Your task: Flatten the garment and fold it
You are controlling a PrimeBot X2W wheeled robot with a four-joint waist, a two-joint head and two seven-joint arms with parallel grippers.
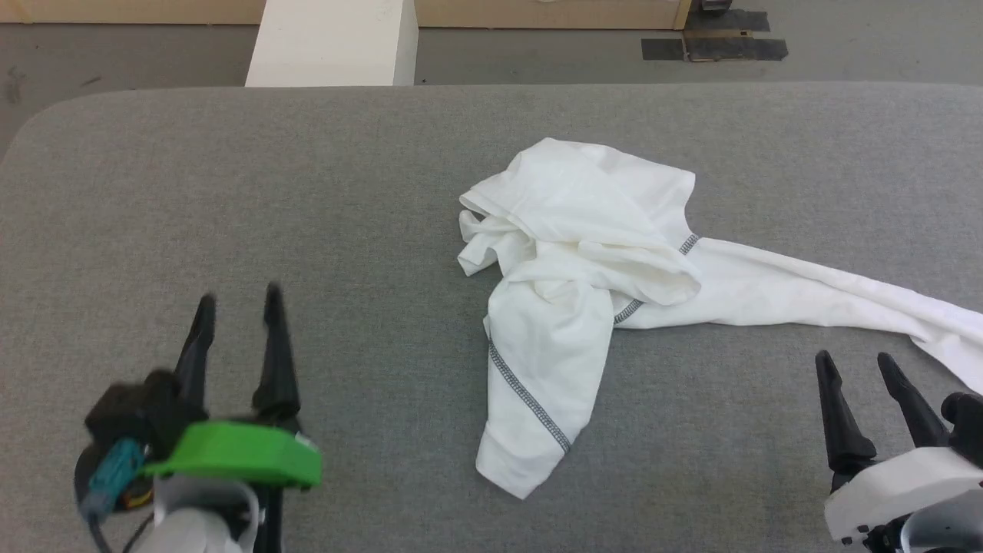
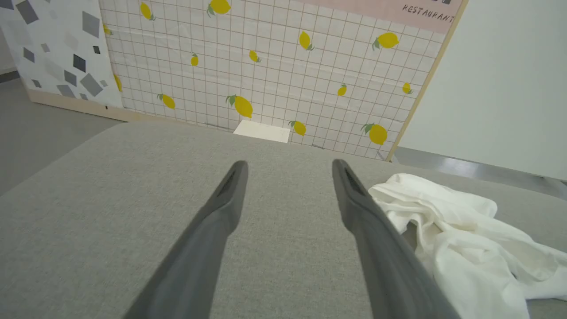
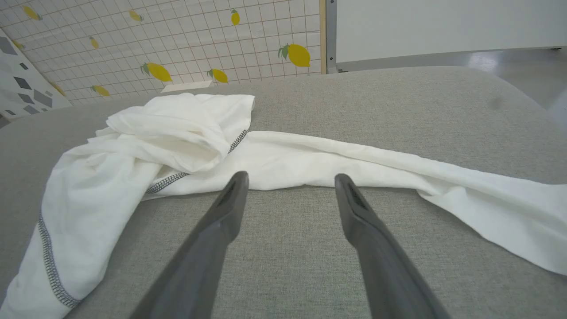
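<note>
Grey counter (image 1: 230,192) carries the garment (image 1: 584,253), crumpled in a heap right of centre in the head view, with one sleeve (image 1: 814,296) trailing to the right edge. Flattening not yet begun, by my reading. Left end effector (image 1: 239,296), lower left: fingers apart, empty. Right end effector (image 1: 854,359), lower right: likewise apart, near the sleeve. Next move calls for pinching an edge and drawing the heap out.

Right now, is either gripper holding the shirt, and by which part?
Nothing is held. The left gripper and the right gripper both have their jaws open over the grey surface, apart from the shirt.
</note>
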